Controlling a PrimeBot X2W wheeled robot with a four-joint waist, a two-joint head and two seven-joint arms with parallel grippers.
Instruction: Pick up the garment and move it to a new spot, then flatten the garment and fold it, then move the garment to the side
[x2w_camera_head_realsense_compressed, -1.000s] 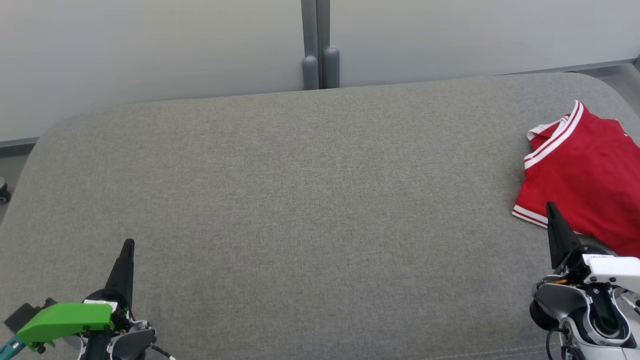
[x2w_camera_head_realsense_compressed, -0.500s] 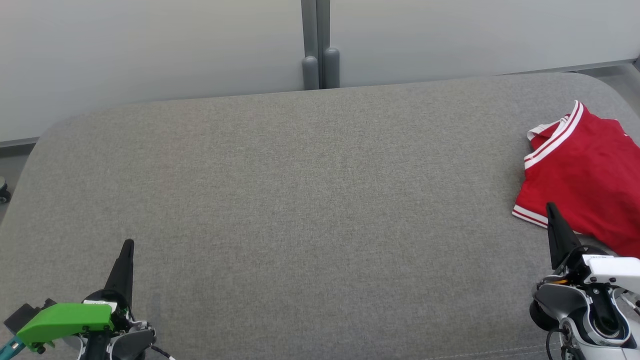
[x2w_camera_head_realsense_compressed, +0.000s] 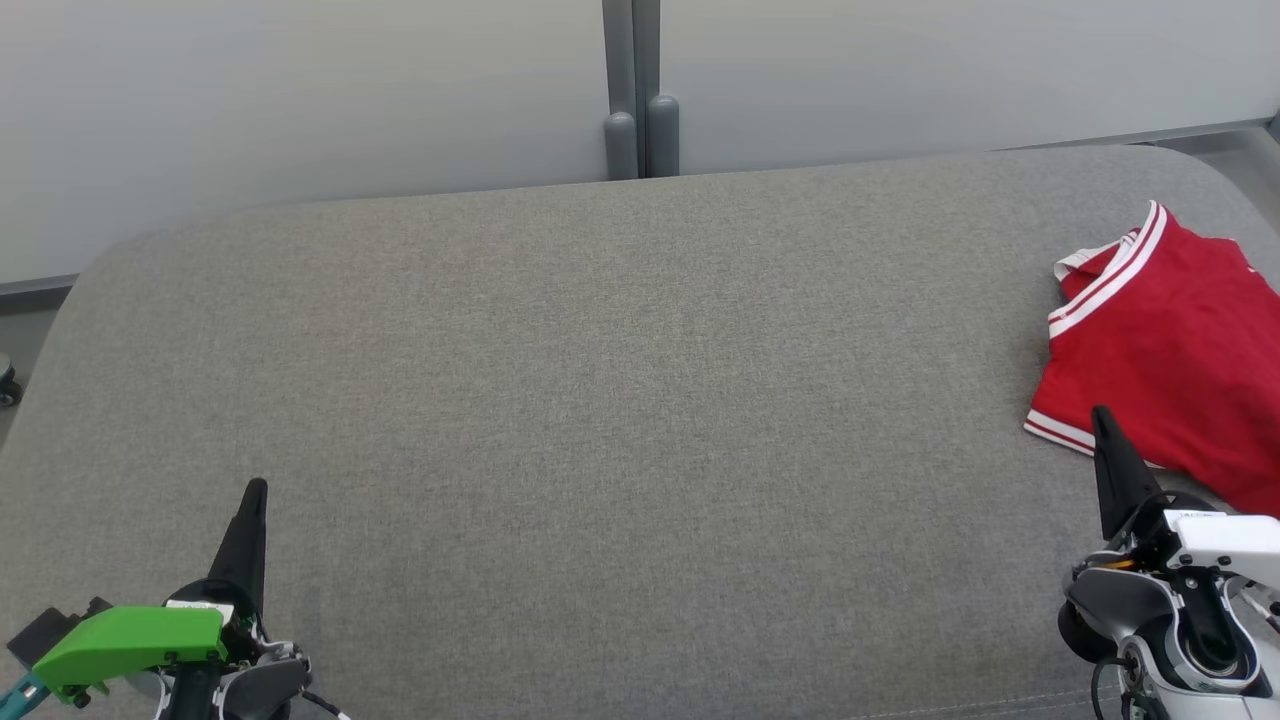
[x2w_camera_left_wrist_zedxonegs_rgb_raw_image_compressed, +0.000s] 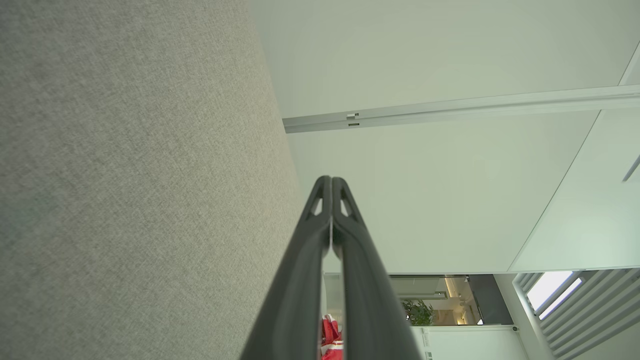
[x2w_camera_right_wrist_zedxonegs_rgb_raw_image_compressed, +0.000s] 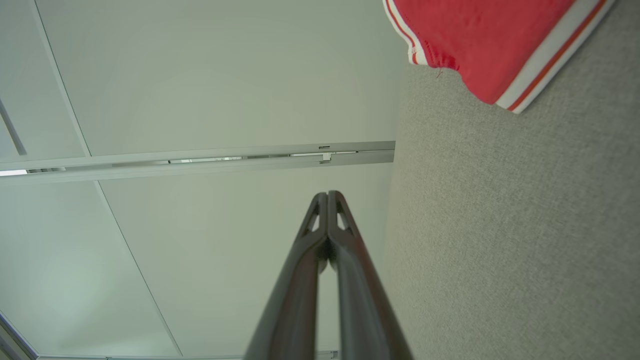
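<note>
Looking down from my head, I see a big grey cushion (x2w_camera_head_realsense_compressed: 620, 420) in front of me. The red garment (x2w_camera_head_realsense_compressed: 1170, 340) with white stripes lies on it, far over at 3 o'clock, close to the cushion's rounded end. Part of it runs off the side of the picture.

My left gripper (x2w_camera_head_realsense_compressed: 256, 486) is at 8 o'clock, well apart from the garment. From my left wrist I can see its two dark fingers (x2w_camera_left_wrist_zedxonegs_rgb_raw_image_compressed: 300, 280) pressed tight together at the tips. Nothing is between them.

My right gripper (x2w_camera_head_realsense_compressed: 1098, 412) is at 4 o'clock. Its tip points up at the garment's bottom edge, the one with the white stripes. From my head I cannot tell if it touches the cloth. From my right wrist, the garment sits at 1 o'clock, with bare grey cushion between it and my fingers (x2w_camera_right_wrist_zedxonegs_rgb_raw_image_compressed: 350, 280). These fingers are squeezed together too, and they hold nothing.

A pale wall (x2w_camera_head_realsense_compressed: 300, 100) stands behind the cushion at 12 o'clock.
</note>
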